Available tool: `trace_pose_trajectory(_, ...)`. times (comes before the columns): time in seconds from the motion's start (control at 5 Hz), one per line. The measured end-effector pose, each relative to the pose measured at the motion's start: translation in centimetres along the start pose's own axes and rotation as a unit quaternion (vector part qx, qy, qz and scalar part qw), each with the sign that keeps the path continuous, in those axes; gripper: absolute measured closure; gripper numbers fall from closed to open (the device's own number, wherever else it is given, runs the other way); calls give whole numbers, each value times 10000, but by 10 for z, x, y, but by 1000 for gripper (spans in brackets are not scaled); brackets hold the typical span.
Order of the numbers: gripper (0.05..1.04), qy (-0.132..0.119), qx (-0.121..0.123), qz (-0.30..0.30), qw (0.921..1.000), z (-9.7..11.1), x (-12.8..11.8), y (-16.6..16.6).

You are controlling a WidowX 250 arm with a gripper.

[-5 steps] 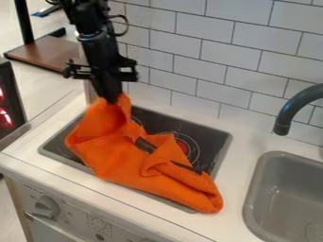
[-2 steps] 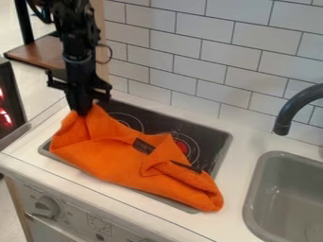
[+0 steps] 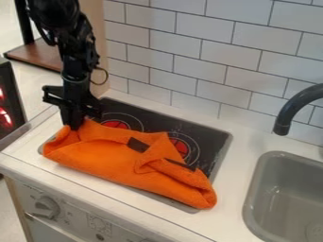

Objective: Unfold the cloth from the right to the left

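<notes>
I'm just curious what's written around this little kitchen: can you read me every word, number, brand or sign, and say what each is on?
None can be read.
Front control panel: faint marks around the knob, too small to read.
Cooktop: rings and small pale marks, no readable text.
Orange cloth: dark patches, no readable text.

No readable text, labels or numbers.

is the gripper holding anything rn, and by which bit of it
Yes, the gripper holds the orange cloth, pinched by its top edge near the far-left end, as the camera sees it.
</notes>
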State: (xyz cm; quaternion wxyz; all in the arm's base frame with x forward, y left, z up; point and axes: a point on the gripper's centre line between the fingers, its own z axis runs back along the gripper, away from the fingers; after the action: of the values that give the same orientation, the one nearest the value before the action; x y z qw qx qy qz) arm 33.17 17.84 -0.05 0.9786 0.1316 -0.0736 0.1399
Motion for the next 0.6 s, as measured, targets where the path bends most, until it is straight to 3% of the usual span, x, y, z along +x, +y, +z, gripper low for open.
trace_pose_trajectory(0.2,989,117,75,5,9999,-8,7,2)
trace_pose_trajectory(0.4,827,189,202,222,9994,-9,6,6)
trace_pose_trajectory(0.6,555,221,340,330,9986,-9,5,11)
